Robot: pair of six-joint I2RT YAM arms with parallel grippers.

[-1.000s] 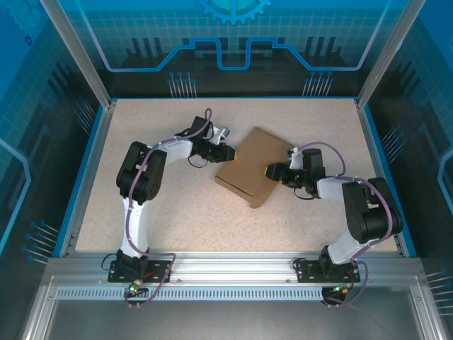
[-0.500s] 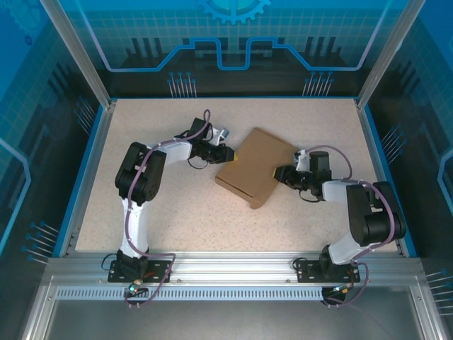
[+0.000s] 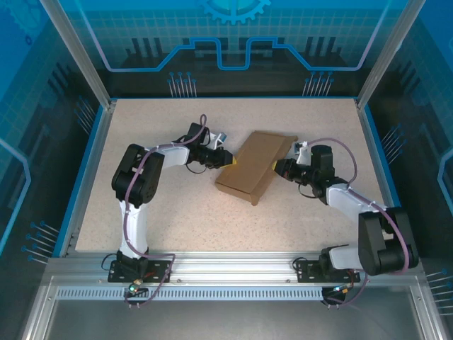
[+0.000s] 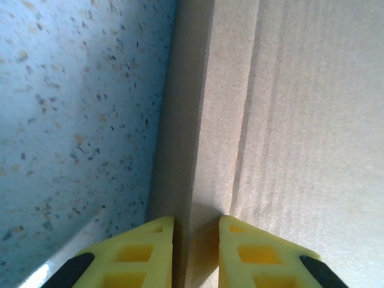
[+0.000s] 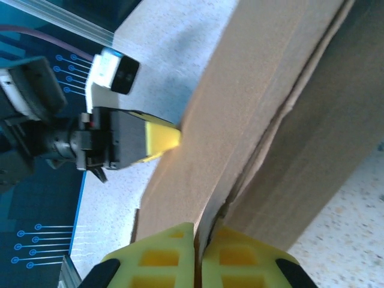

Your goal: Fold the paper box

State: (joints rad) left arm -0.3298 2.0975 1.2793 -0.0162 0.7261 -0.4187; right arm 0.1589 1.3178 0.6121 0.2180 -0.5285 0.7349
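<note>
Paper box (image 3: 255,166) steeper than before

Seen from above, the light is bright, even and soft, tinted by the glowing blue enclosure walls (image 3: 28,177). The plain brown corrugated cardboard box (image 3: 255,166) casts only a thin, soft shadow on the speckled beige tabletop (image 3: 184,205) along its near edge. Through my left wrist camera the tabletop left of the box looks dim and blue-grey. The box's side wall is shaded and its top is pale with crisp ribbing, but my left gripper (image 4: 196,243) is blurred. Through my right wrist camera the box face is warmly lit, grey shadow lies left of it, and my right gripper (image 5: 198,252) is soft.
</note>
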